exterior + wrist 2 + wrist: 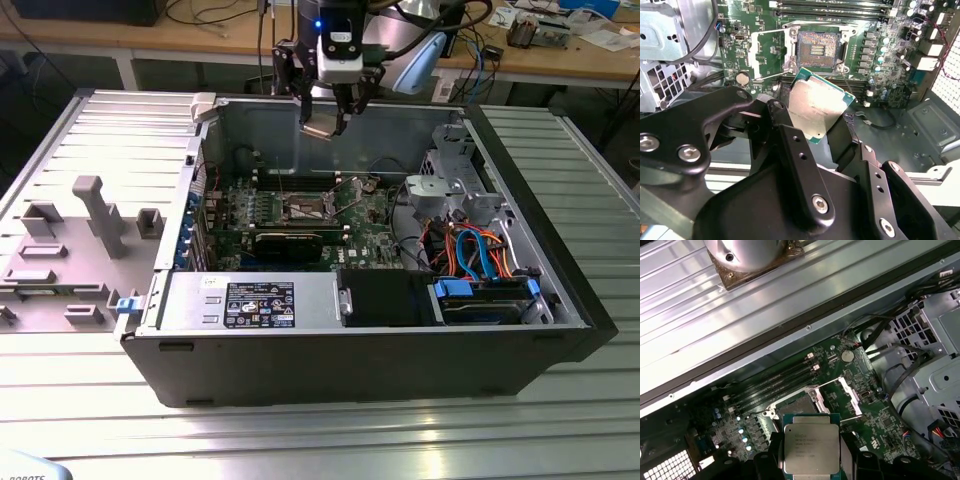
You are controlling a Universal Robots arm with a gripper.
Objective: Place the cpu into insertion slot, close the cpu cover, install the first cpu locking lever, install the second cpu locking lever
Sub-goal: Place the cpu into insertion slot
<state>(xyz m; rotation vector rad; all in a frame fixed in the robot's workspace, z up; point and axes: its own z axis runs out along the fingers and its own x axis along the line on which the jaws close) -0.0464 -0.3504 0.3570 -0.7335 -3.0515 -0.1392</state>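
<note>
Black metal claw (815,127) pinching the cpu (821,105) by two opposite edges: a flat square chip with a dull silver lid and green rim. In the exterior view it hangs tilted, high above the open computer case (330,365). In the second wrist view the insertion slot (818,47) lies bare, with the silvery cpu cover (771,47) swung open beside it.

Ribbed metal table (400,440) carries an open computer case (350,365) beside a grey panel (130,150)

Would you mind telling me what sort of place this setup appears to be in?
Probably a robotics lab or workshop: an open computer case sits on a ribbed metal table, a cluttered wooden workbench stands behind it, and the gripper holds the cpu over the case.
</note>
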